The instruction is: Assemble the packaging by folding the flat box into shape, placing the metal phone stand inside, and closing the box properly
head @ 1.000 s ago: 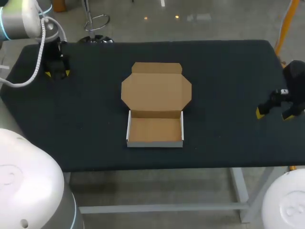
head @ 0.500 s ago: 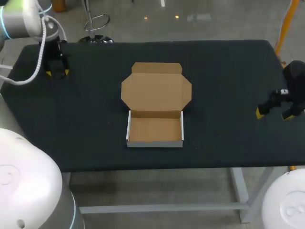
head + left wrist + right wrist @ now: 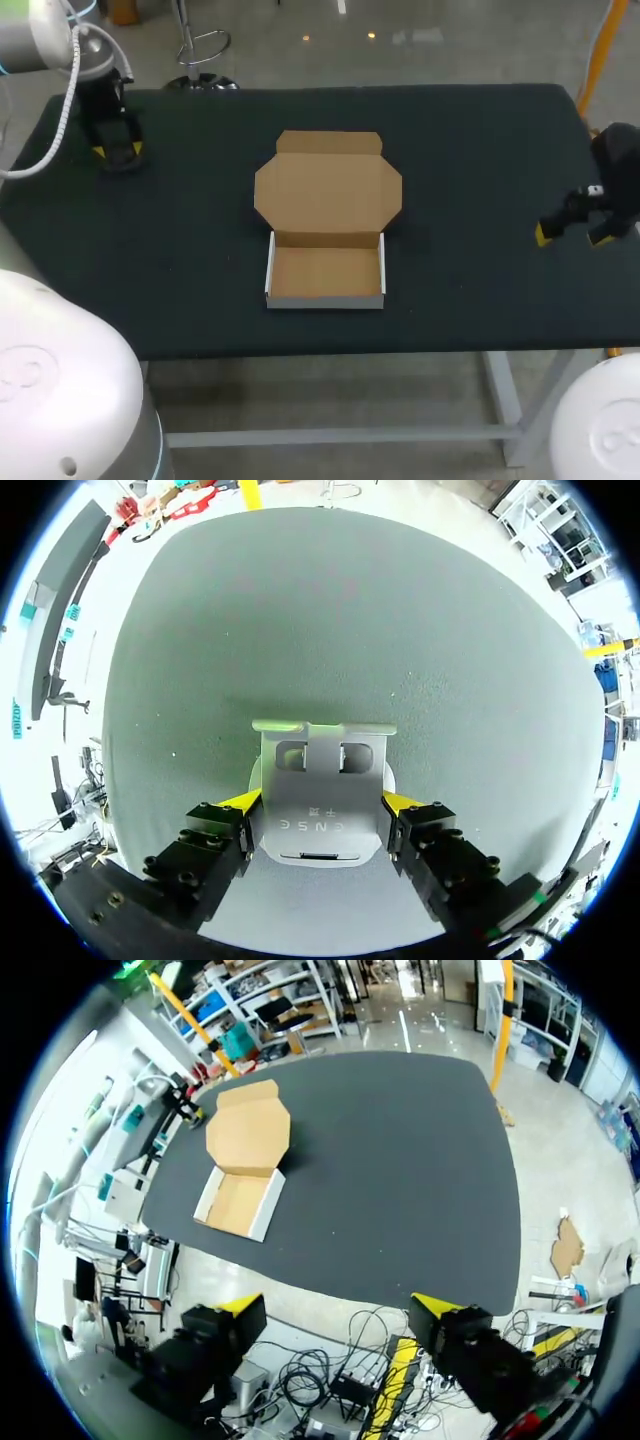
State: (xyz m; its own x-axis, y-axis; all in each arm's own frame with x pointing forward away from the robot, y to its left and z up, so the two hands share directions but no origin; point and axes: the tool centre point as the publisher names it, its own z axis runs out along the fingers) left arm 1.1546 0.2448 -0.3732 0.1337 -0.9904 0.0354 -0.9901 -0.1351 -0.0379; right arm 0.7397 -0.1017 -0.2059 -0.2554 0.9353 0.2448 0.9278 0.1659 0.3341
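left end effector (image 3: 322, 801) shifted slightly, pinching phone stand (image 3: 320, 775); right end effector (image 3: 337, 1306) spread.

Brown box (image 3: 328, 190), silver stand (image 3: 320, 810)

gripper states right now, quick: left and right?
left gripper: closed on the metal phone stand.
right gripper: open, holding nothing.

From the head view, the silver sheet-metal phone stand (image 3: 320, 795) showed only as a dim dark shape between our left gripper's fingertips. In the left wrist view its black fingers (image 3: 205, 855) overlapped the stand's lower sides. Our right arm (image 3: 622, 160) ran off the head view's edge. From the right wrist view the left gripper was small but visible.
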